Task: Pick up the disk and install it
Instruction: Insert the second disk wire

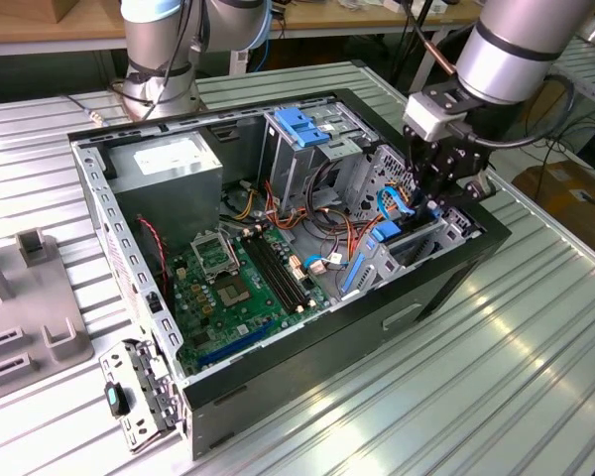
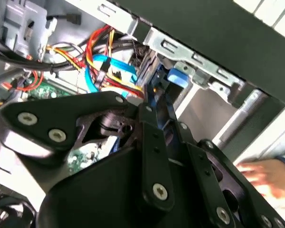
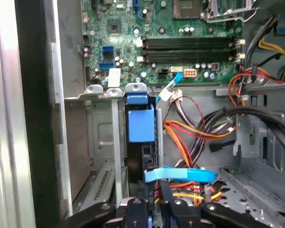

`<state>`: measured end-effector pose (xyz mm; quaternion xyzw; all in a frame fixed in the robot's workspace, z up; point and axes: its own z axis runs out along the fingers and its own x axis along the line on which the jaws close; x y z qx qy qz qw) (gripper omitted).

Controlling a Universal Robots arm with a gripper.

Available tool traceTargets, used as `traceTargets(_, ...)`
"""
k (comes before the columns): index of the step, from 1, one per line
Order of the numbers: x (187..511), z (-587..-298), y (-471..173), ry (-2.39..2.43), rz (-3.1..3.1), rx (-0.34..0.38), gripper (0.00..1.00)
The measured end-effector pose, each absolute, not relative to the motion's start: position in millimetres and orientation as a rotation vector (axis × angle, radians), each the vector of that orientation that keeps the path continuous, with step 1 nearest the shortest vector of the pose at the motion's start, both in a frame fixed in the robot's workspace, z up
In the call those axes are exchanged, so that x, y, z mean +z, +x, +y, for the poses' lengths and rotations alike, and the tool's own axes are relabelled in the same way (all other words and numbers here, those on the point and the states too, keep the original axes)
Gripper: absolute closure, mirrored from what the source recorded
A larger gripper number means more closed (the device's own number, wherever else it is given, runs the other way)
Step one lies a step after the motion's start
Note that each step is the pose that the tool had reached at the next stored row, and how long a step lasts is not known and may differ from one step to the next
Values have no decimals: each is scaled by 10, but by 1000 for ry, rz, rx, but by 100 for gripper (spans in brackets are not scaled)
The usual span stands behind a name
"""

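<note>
Tool [image 3: 154, 206] at the disk's [image 3: 140, 124] near edge — disk upright in its bay.

The computer case [image 1: 416, 297] is black outside and bare grey metal within. Its motherboard [image 1: 233, 288] is green, with black memory slots [image 3: 190, 45]. The disk [image 3: 140, 124] shows a blue carrier frame (bright against the grey bay). The cables [image 3: 194, 135] run red, orange, yellow and black; a flat ribbon cable [image 3: 180, 174] is light blue. The gripper [image 2: 154, 102] is black, the arm [image 1: 521, 50] silver-grey. The bench [image 1: 535, 377] is ribbed pale metal.
</note>
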<state>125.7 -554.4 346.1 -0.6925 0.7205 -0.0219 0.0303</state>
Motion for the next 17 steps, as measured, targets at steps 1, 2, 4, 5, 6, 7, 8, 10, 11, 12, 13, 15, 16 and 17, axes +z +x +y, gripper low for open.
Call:
traceTargets(1, 3503, -5542, 1257, -2135, 2221, -68, 76)
traceTargets(2, 3536, -5541, 1257, -2135, 2221, -69, 76)
traceTargets(4, 3637, -5539, 1257, -2136, 2222, -71, 76)
traceTargets(5, 3670, -5539, 1257, -2136, 2222, -72, 76)
traceTargets(6, 3694, -5538, 1257, -2136, 2223, -72, 76)
traceTargets(7, 3696, -5539, 1257, -2136, 2223, -72, 76)
traceTargets(8, 3695, -5539, 1257, -2136, 2223, -72, 76)
traceTargets(10, 3695, -5538, 1251, -2136, 2223, -72, 76)
traceTargets(11, 3695, -5538, 1238, -2136, 2223, -72, 76)
traceTargets(12, 3696, -5538, 1216, -2136, 2223, -72, 76)
traceTargets(13, 3695, -5538, 1184, -2136, 2223, -72, 76)
traceTargets(15, 3694, -5539, 1146, -2136, 2223, -72, 76)
traceTargets(16, 3694, -5539, 1145, -2137, 2223, -72, 76)
traceTargets(17, 3694, -5539, 1142, -2136, 2223, -72, 76)
